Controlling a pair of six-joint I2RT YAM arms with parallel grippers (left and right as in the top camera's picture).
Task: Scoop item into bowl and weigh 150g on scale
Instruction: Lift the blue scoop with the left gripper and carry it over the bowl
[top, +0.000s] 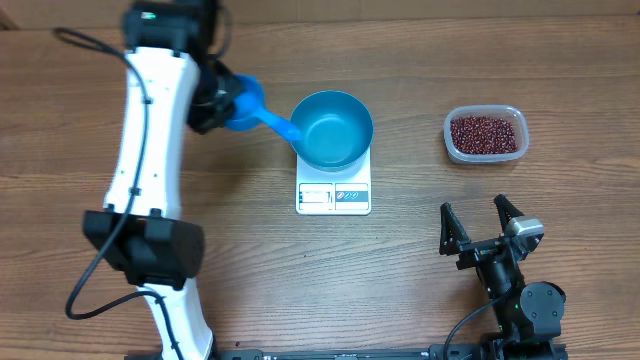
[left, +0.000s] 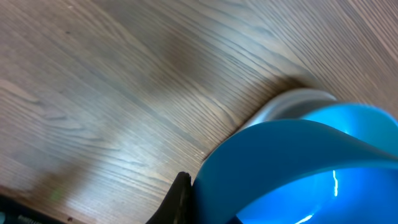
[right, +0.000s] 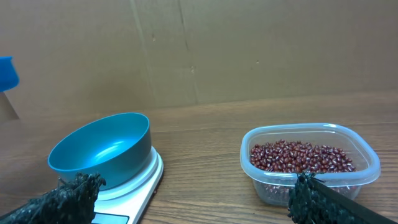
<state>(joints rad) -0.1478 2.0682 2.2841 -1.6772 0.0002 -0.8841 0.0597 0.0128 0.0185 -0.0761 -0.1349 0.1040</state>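
Teal bowl (top: 333, 130) sitting empty on the scale (top: 333, 196), scooping not yet begun

Bowl and white scale are standing in the middle of the table (top: 400, 290). The beans (top: 485, 134) are all lying in the clear tub (top: 449, 135), well apart to the right. The left gripper (top: 228, 100) is clamping the blue scoop (top: 250, 105) just beside the bowl's left rim, with no beans showing in it. The right gripper (top: 474, 212) is gaping wide, holding nothing. To my judgement, all the scooping and weighing is waiting to be done.

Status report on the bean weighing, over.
Left gripper: jaws shut on blue scoop. Right gripper: jaws open. Bowl empty on scale; beans in tub. Nothing between tub and bowl.
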